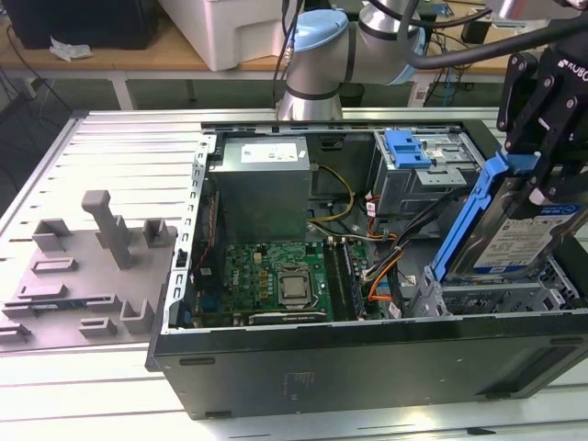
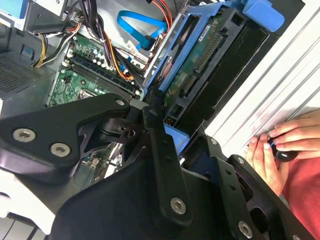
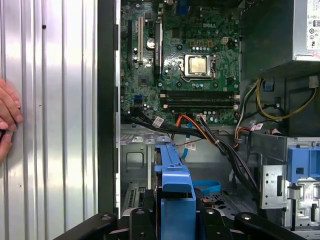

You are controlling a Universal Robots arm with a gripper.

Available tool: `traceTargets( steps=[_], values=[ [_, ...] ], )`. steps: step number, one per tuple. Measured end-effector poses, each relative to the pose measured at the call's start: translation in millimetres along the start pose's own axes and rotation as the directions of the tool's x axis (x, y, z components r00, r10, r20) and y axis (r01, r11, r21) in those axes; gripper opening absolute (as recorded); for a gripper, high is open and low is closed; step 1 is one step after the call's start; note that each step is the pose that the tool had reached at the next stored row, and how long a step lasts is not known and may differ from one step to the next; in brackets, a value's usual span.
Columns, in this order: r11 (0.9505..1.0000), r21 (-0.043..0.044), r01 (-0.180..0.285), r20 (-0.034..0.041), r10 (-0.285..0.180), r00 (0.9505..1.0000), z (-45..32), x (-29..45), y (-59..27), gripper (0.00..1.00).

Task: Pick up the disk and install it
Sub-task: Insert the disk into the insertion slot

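**Disk lifted, not yet seated**
The gripper (image 1: 533, 176) clamps the disk (image 1: 531, 241), tilted above the drive bay (image 1: 496, 296) at the exterior view's right of the computer case (image 1: 367, 360).

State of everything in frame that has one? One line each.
disk, held tilted over the bay, not seated
gripper, shut on disk
case, on its side, open
cage, mounted in case
CPU, bare, no cooler
hand, resting on table
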State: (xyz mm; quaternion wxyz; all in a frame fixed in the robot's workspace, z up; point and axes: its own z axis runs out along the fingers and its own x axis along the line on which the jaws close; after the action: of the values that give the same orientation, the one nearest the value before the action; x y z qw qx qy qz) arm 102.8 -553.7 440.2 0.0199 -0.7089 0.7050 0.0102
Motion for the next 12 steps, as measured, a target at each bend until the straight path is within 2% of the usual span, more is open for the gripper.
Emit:
traceTargets(
  steps=[12],
  values=[
    [1.0, 0.0, 0.0, 0.0002, 0.0, 1.0, 5.7, 0.3, 0.1, 0.36]
  ],
)
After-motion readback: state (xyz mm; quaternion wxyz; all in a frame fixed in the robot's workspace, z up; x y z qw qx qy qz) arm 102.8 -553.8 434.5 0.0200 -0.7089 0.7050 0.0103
